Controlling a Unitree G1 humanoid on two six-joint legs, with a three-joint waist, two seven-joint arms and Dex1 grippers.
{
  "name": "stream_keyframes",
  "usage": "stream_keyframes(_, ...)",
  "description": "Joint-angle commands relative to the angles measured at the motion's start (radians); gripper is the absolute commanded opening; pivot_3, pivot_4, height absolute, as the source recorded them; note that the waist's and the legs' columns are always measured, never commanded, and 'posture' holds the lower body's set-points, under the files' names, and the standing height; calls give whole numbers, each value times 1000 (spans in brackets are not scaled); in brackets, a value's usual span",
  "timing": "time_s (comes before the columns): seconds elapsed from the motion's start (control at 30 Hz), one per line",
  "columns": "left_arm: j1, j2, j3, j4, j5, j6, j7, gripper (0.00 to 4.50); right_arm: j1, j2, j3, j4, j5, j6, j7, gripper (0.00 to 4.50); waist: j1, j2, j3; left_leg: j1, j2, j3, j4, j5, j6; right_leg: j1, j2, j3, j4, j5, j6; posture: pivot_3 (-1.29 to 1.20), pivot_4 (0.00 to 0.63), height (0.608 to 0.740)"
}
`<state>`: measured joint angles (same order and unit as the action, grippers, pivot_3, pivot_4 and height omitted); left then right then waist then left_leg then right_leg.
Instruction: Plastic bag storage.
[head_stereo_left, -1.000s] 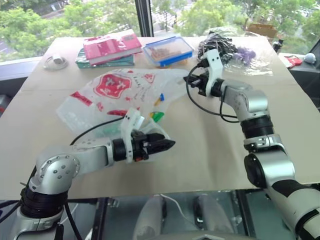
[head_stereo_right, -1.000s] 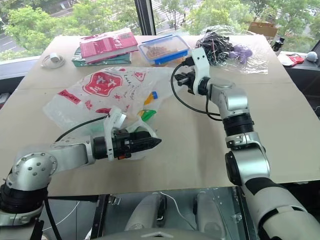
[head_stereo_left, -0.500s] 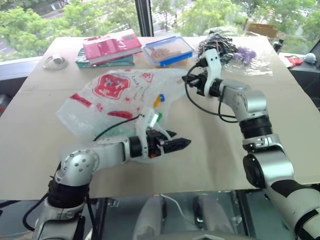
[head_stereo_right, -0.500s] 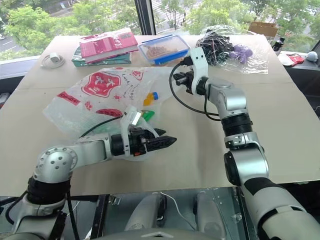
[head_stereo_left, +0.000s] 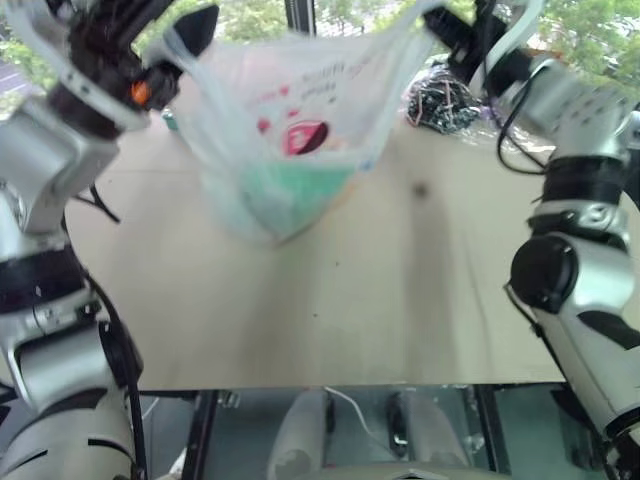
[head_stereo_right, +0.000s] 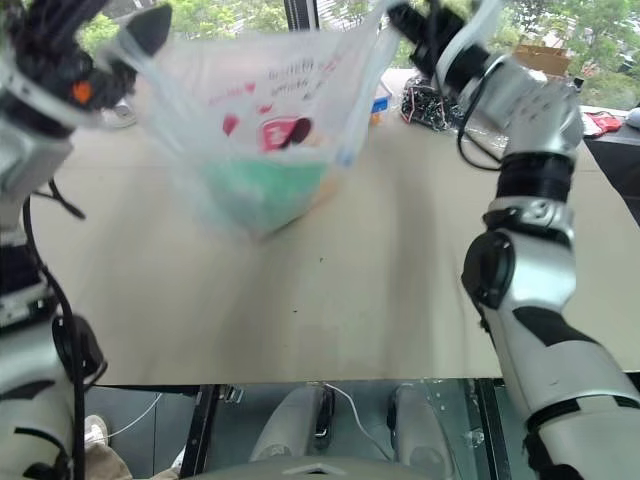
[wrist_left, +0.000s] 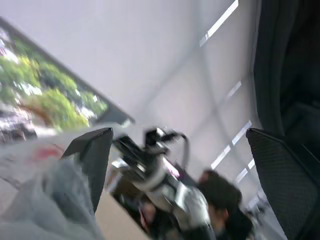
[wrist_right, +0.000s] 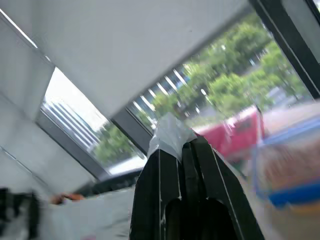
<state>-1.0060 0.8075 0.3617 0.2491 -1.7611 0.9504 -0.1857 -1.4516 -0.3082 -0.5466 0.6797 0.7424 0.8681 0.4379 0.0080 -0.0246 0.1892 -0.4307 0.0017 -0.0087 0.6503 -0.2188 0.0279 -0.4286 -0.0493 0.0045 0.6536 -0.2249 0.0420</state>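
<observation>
Start at your left: the left gripper (wrist_left: 177, 135) is up at the window side of the scene with its two black fingers (wrist_left: 92, 160) spread as wide as they go, clamped on nothing. One finger sits inside or against the left handle, so that side looks hooked rather than pinched. I read this as a way to keep the mouth stretched open.

Between the arms hangs the large thin translucent white plastic bag with red printed labels (head_stereo_left: 290, 130). It is lifted clear of the flat beige cardboard-covered table (head_stereo_left: 330, 300), with its top edge pulled taut from one arm to the other and its belly sagging to a point. A soft green mass (head_stereo_left: 290, 195) weighs down the bottom. What it is I cannot tell.

On your right, the right gripper (wrist_right: 175, 145) is fully closed, with a tuft of the white film nipped at its fingertips. That pinch carries the right handle, so treat it as your secure side and the left as the one that may slip.

Behind the right arm lies a tangle of dark cords on clear crinkly plastic (head_stereo_left: 440, 100).

Count: one bag, one green load inside it, two grippers, one cord bundle.
</observation>
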Motion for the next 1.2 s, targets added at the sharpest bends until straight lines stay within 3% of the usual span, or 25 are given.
stream_keyframes(0.03,-162,-8,-80,156,219,-10,-41,4466,-130,-73,-58,8,50,-60,-32,0,2,0,0,-3,0,0,0,0,0,-3,0,0,1,0,0,0,150,740)
stream_keyframes(0.13,-345,-48,-165,346,433,-47,-127,4466,-233,-139,-42,54,14,-113,-56,0,0,0,1,-6,-1,2,-1,3,-4,-7,0,1,0,0,0,0,150,740)
stream_keyframes(0.2,-436,-76,-183,449,530,-67,-209,4466,-271,-177,-23,66,-5,-126,-56,0,-15,0,1,-10,-1,4,-1,3,-4,-12,0,3,2,0,0,0,150,740)
stream_keyframes(0.23,-478,-91,-191,502,584,-81,-244,4466,-280,-195,-8,62,-20,-131,-54,0,-17,0,1,-20,0,3,-1,3,-5,-20,0,2,5,0,0,0,150,740)
stream_keyframes(0.33,-566,-133,-193,620,691,-121,-324,4466,-287,-228,-1,45,-26,-119,-73,0,-29,0,1,-20,0,5,-1,3,-5,-21,-1,3,4,0,0,0,150,740)
stream_keyframes(0.57,-666,-200,-167,753,860,-147,-451,4466,-99,-267,-7,-255,2,28,-213,0,-48,3,3,-22,2,7,-3,3,-5,-24,-1,5,4,0,1,0,150,740)
stream_keyframes(0.77,-590,-244,-168,703,938,-62,-467,4466,193,-246,47,-588,16,215,-308,0,-47,5,4,-22,2,8,0,3,-4,-27,-1,6,9,0,1,0,150,740)
stream_keyframes(0.9,-427,-307,-175,537,961,24,-425,4466,376,-170,54,-784,82,312,-360,0,-49,6,4,-18,4,7,2,3,-4,-26,-1,11,11,0,1,0,150,740)
stream_keyframes(1.07,-204,-405,-178,314,994,58,-333,4466,549,-99,122,-819,27,271,-373,0,-47,5,3,-18,4,6,8,3,-3,-26,-1,12,18,1,2,0,150,740)
stream_keyframes(1.2,-52,-449,-220,152,1068,7,-297,4466,680,-126,259,-775,-95,170,-307,0,-43,5,2,-17,3,6,12,3,-4,-25,-1,12,19,1,2,0,150,740)
